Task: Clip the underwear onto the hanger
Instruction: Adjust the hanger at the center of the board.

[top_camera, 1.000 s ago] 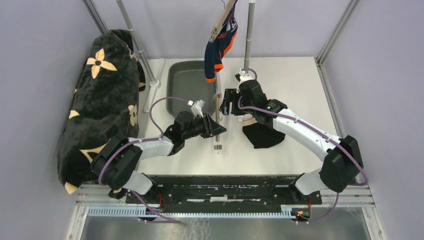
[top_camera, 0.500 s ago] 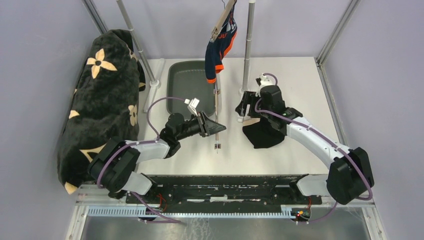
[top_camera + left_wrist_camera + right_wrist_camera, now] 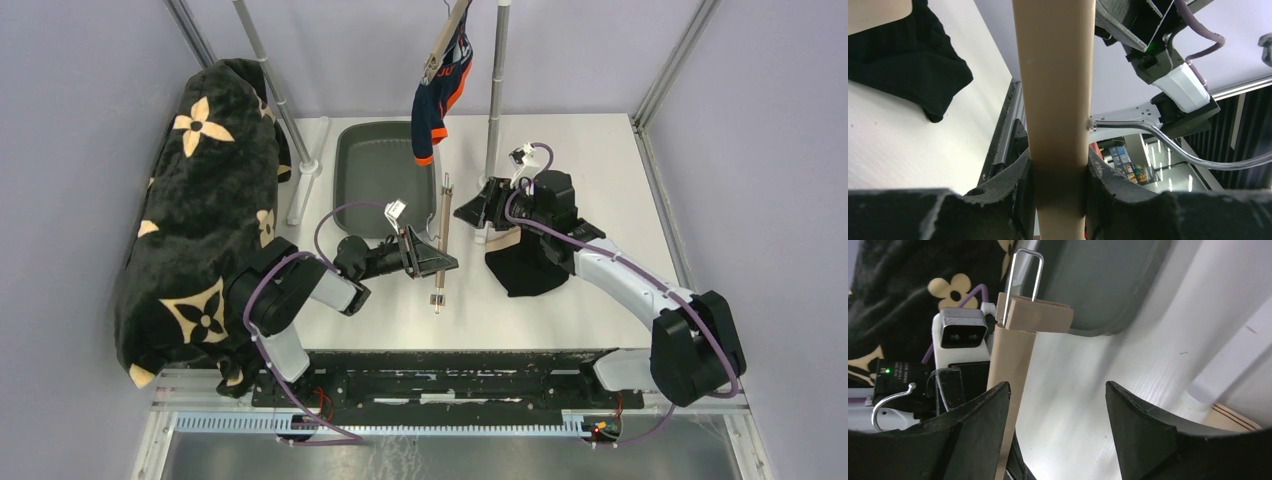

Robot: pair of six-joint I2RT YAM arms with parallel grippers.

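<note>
A tan wooden clip hanger (image 3: 440, 243) is held across the table's middle by my left gripper (image 3: 432, 258), which is shut on its bar (image 3: 1057, 100). The black underwear (image 3: 527, 268) lies crumpled on the table right of the hanger and shows in the left wrist view (image 3: 900, 55). My right gripper (image 3: 472, 211) is open and empty, hovering just right of the hanger's far end. In the right wrist view the hanger's end clip (image 3: 1037, 314) and metal hook (image 3: 889, 402) lie beyond the left finger (image 3: 980, 420).
A grey bin (image 3: 380, 175) stands behind the hanger. A navy and orange garment (image 3: 440, 85) hangs from a hanger on the rack pole (image 3: 495, 90). A black flower-print blanket (image 3: 195, 200) drapes the left side.
My left gripper has turned the hanger and raised its far end. My right gripper has drawn right, away from the hanger, and rotated toward it.
</note>
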